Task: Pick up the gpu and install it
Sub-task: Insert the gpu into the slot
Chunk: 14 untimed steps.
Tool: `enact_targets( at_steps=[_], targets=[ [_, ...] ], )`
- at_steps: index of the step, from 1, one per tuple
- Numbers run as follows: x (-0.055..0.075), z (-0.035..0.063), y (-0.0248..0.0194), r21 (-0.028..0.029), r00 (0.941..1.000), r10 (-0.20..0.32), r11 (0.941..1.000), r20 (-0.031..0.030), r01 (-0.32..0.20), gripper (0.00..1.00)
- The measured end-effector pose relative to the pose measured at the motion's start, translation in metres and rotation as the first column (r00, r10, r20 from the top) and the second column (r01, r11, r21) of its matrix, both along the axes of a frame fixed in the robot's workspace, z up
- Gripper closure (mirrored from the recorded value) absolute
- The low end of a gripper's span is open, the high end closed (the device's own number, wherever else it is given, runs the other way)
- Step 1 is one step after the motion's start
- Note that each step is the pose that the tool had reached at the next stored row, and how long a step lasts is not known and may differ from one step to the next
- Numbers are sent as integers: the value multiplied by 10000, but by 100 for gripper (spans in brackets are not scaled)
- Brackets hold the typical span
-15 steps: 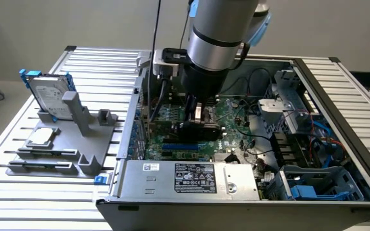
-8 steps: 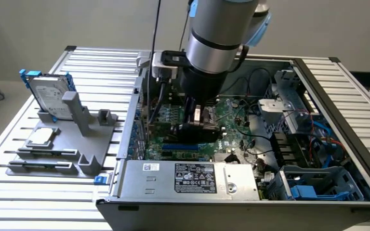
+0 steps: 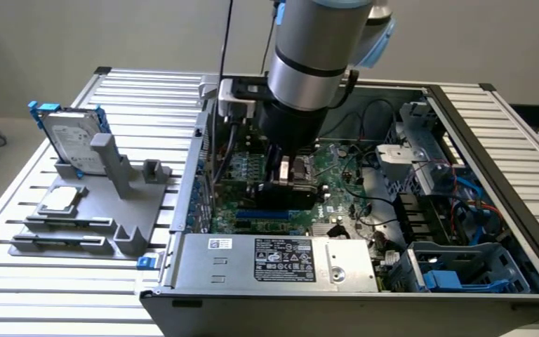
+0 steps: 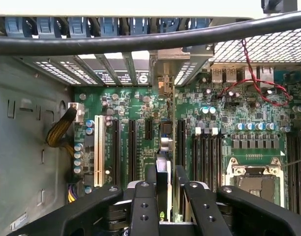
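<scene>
My gripper (image 3: 289, 177) reaches down into the open computer case (image 3: 457, 126), low over the green motherboard (image 3: 340, 165). In the wrist view the gripper (image 4: 164, 183) is shut on the gpu (image 4: 163, 147), seen edge-on as a thin upright card between the two black fingers (image 4: 144, 196). The card stands in line with a long black expansion slot (image 4: 181, 142) area, between neighbouring slots. Its silver end bracket (image 4: 165, 83) points at the slotted rear wall of the case. From the exterior view the gpu (image 3: 283, 195) shows as a dark block under the fingers. Whether it is seated in the slot I cannot tell.
A silver hard drive with a blue frame (image 3: 68, 137) stands on a grey holder (image 3: 92, 210) at the exterior view's left of the case. The power supply (image 3: 279, 260) lies at the case front, a blue drive cage (image 3: 466, 270) beside it. A thick black cable (image 4: 140, 42) crosses the wrist view; the CPU socket (image 4: 254, 184) is nearby.
</scene>
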<state>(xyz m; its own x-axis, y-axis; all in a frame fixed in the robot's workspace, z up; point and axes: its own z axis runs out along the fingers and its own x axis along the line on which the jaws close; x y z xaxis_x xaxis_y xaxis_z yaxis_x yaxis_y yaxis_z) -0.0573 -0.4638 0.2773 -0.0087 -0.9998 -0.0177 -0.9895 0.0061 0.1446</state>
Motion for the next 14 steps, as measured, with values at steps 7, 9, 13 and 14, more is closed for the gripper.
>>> enact_targets(
  at_steps=[7,9,13,14],
  targets=[
    [-22,-23,-10,0,10000,-5,10000,0,5,73],
    [-32,-31,-11,-2,10000,-9,10000,-1,9,73],
    [-49,-46,-11,-1,10000,-41,10000,0,41,73],
    [-52,-49,-11,-2,10000,-54,10000,0,54,73]
  ],
)
